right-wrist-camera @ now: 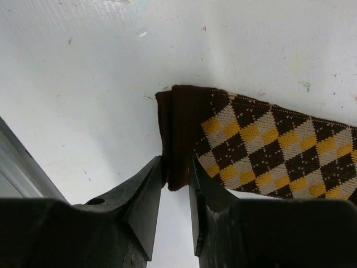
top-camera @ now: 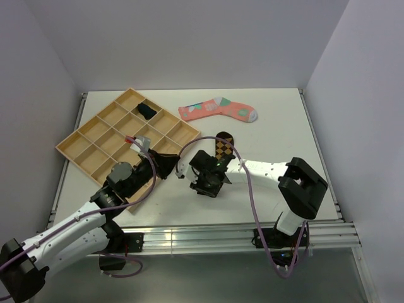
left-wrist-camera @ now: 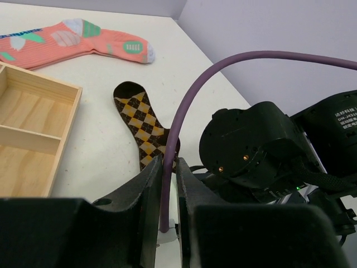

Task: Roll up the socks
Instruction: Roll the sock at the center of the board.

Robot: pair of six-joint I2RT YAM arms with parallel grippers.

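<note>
Rolling is only at its start, I judge. The right claw (right-wrist-camera: 177,167) is closing on the brown cuff of the diamond-patterned sock (right-wrist-camera: 262,151), and the rest of it lies flat on the bench (top-camera: 278,132) beyond the claw. The left claw (left-wrist-camera: 170,167) hangs just beside; its fingers stand near together with a purple cable (left-wrist-camera: 223,61) in line with the gap, so I cannot tell if it is closed. Next move should turn the cuff over toward the toe, keeping the fold tight. The pink sock (top-camera: 218,110) lies far beyond both claws
</note>
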